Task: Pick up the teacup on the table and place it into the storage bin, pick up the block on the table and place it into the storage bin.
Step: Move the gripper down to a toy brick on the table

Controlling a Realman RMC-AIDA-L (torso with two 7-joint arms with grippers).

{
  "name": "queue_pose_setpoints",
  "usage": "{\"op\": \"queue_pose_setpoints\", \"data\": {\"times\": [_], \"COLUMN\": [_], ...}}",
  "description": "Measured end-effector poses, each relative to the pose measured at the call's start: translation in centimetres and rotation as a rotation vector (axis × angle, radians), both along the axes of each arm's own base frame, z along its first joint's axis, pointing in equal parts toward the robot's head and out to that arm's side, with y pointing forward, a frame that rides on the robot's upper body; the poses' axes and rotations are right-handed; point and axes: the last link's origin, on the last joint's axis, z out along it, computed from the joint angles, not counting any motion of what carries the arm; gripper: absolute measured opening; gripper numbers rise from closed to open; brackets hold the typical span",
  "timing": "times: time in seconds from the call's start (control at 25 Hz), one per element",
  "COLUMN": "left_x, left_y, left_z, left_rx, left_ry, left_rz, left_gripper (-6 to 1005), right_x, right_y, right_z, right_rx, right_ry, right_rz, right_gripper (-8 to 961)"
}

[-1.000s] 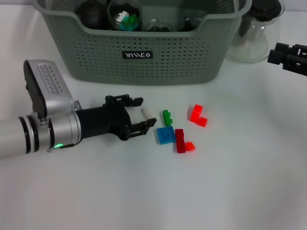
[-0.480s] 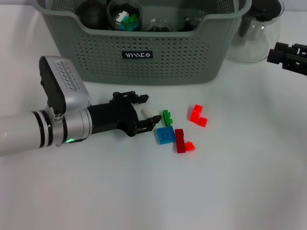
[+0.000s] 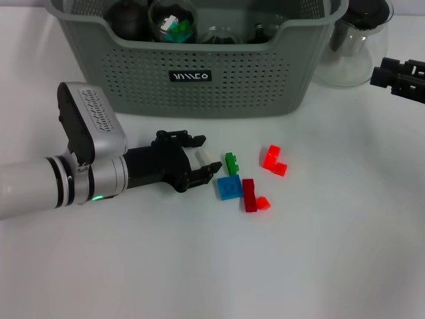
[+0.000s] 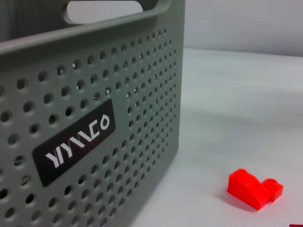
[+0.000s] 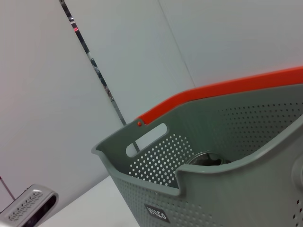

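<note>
The left gripper (image 3: pixel 200 163) lies low along the table, fingers parted around a small white block (image 3: pixel 198 157) beside the green block (image 3: pixel 231 162).

The white block (image 3: pixel 198 158) lies between the fingers of the left gripper (image 3: pixel 204 159), which merely flank it. Beyond that gripper, the storage bin (image 3: pixel 199 73) is cut by the head view's top edge, its dark and glassy contents only partly seen. The right gripper (image 3: pixel 392 75) is cropped at the right edge, its fingers unreadable. The left wrist view shows none of its own fingers.
</note>
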Motion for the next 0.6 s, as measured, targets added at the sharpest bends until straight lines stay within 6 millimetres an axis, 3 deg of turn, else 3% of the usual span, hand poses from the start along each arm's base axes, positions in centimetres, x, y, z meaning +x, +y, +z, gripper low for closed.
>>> {"op": "queue_pose_setpoints", "data": {"times": [0.6], "left_x": [-0.24], "left_y": [-0.19], "left_z": [-0.25], "left_rx": [-0.005], "left_ry": [0.011], "left_rz": [0.008], "left_gripper": [591], "right_x": [0.02], "right_y": [0.14], "right_z": [-0.12], "right_rx": [0.002], "right_ry": [-0.006], "right_rz": [-0.005], "right_gripper": [489]}}
